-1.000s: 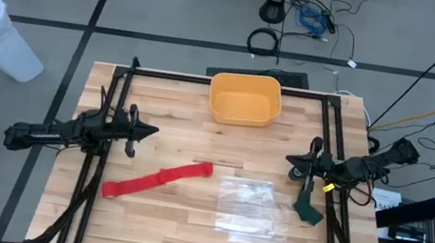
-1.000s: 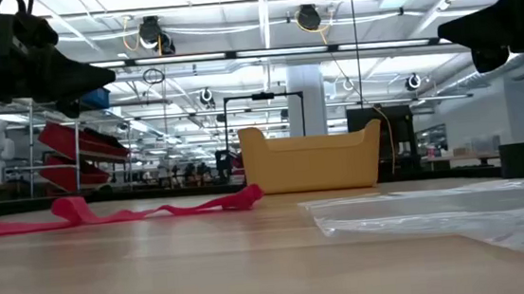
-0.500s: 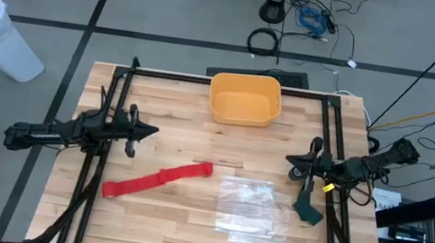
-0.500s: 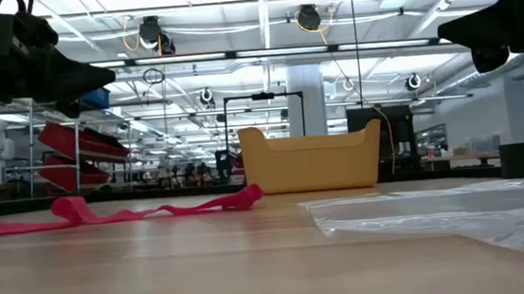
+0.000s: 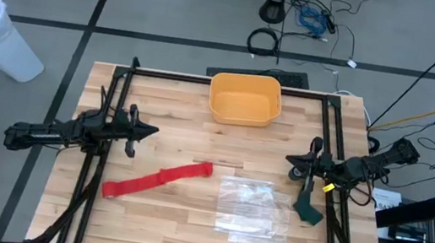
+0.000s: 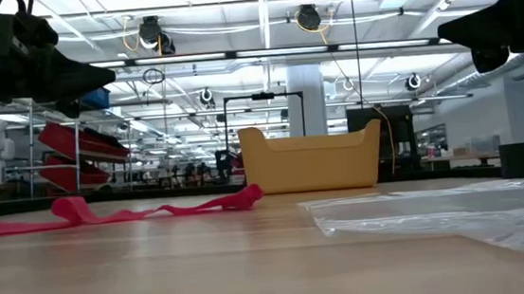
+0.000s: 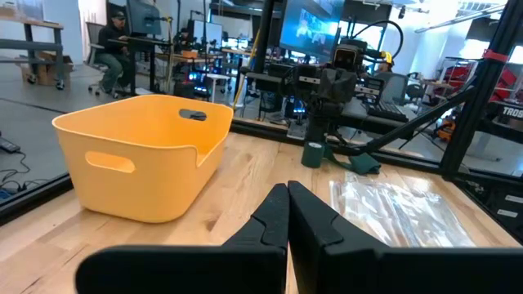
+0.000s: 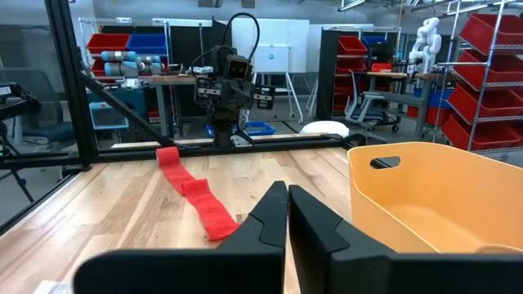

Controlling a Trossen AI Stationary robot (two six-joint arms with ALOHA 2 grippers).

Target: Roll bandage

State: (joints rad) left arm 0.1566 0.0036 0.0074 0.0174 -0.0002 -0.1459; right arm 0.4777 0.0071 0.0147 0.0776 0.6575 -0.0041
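The bandage (image 5: pixel 156 180) is a long bright red fabric strip lying flat and unrolled on the wooden table, slanting from near left to the middle; it also shows in the low view (image 6: pixel 144 211) and the right wrist view (image 8: pixel 196 200). My left gripper (image 5: pixel 153 132) hovers shut above the table's left side, beyond the strip's left half, its fingers together (image 7: pixel 288 196). My right gripper (image 5: pixel 291 158) hovers shut at the table's right side, its fingers together (image 8: pixel 288 196). Neither touches anything.
A yellow tub (image 5: pixel 245 98) stands at the far middle of the table. A clear crinkled plastic bag (image 5: pixel 256 212) lies flat right of the strip. A dark green object (image 5: pixel 308 207) sits near the right arm. A black frame (image 5: pixel 231 83) borders the table.
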